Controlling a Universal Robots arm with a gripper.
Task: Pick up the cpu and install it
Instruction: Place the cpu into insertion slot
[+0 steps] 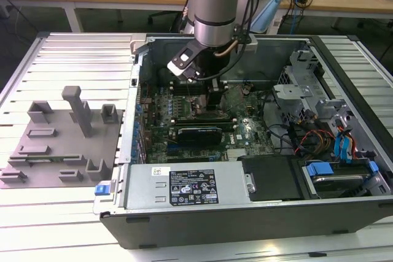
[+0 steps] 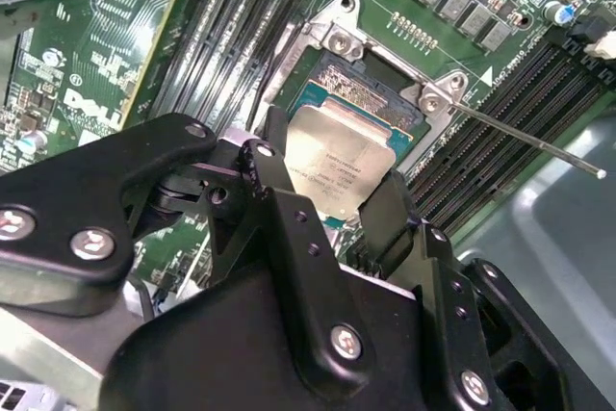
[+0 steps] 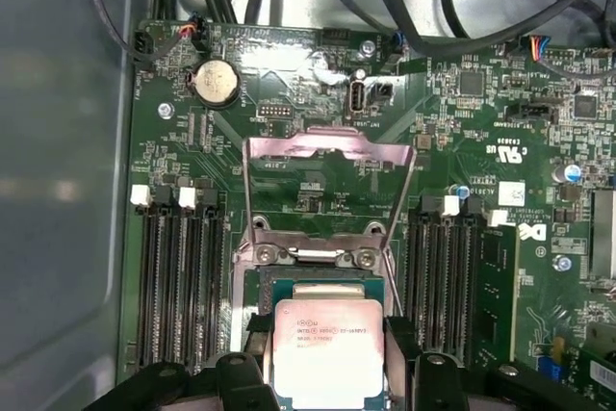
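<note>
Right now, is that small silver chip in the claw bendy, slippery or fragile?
The cpu is probably stiff: its flat metal top shows no bend in the claw. That smooth metal likely slips easily. It looks thin, so probably light.

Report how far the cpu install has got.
Done: the cpu has been picked up and sits over the open socket. In hand: the gripper has its fingers closed on two sides of the chip. Left: it still has to be lowered into the socket. The load plate stands raised and the lever is unlatched.
</note>
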